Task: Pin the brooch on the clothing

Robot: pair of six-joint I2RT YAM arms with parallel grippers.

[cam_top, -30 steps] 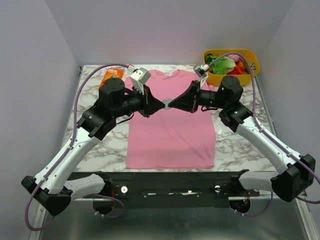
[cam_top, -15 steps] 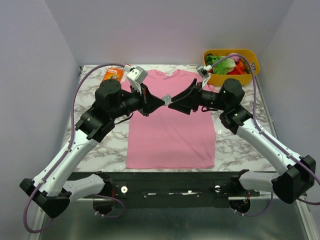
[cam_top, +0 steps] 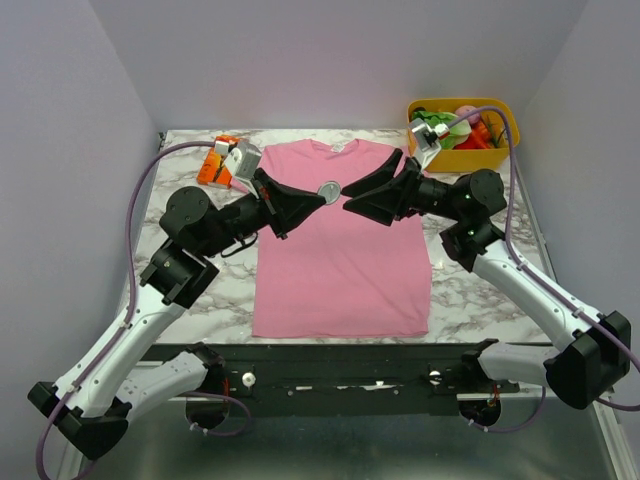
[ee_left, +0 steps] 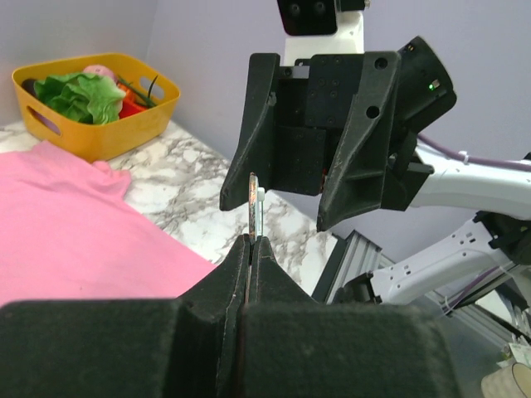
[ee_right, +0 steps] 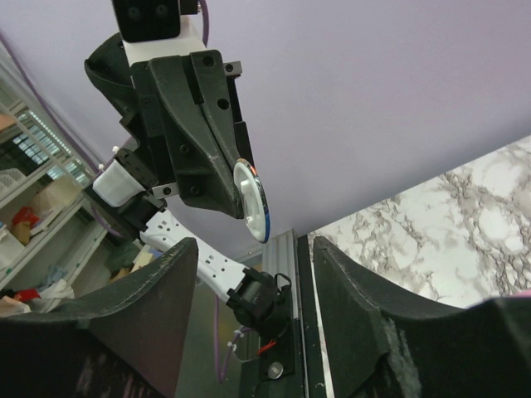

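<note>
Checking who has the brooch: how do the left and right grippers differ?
The left gripper is shut, fingers pinching the brooch by its edge; the right gripper is open, holding nothing. Both hang above the pink T-shirt, tips facing each other.

spread right gripper (cam_top: 347,203) fronting left gripper's (cam_top: 321,198) brooch (cam_top: 328,189), shirt (cam_top: 340,275) bare below

Top view: high at the near side, looking down on the whole counter (cam_top: 470,290). Left wrist view: close along left tool (ee_left: 253,240), facing right tool (ee_left: 278,203). Right wrist view: reverse, tilted up. All share brooch (ee_left: 255,203) at left tool's tip.
</note>
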